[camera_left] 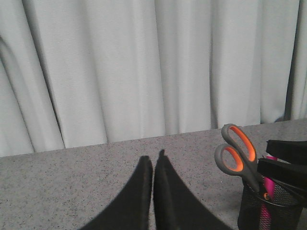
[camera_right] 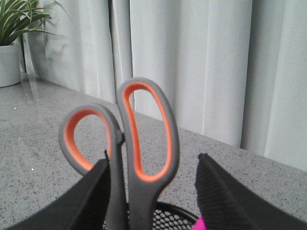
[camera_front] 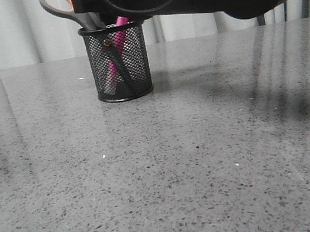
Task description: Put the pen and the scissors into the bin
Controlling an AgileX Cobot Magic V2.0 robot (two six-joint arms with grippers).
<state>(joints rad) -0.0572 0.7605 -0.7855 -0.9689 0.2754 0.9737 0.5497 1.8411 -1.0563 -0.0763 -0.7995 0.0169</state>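
While scissors (camera_front: 110,58) stand in bin (camera_front: 121,86) — right gripper (camera_right: 151,177) parted.

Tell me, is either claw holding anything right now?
No. The scissors stand in the bin between the right gripper's open fingers, apparently untouched. The left gripper is shut on nothing.

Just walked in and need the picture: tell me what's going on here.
The scissors stand blades-down in the black mesh cup, handles sticking out above the rim, and the pink pen is in there too. The right pincer sits open on either side of the scissor handles, right above the cup. The left pincer is shut, holding nothing, off to the side.
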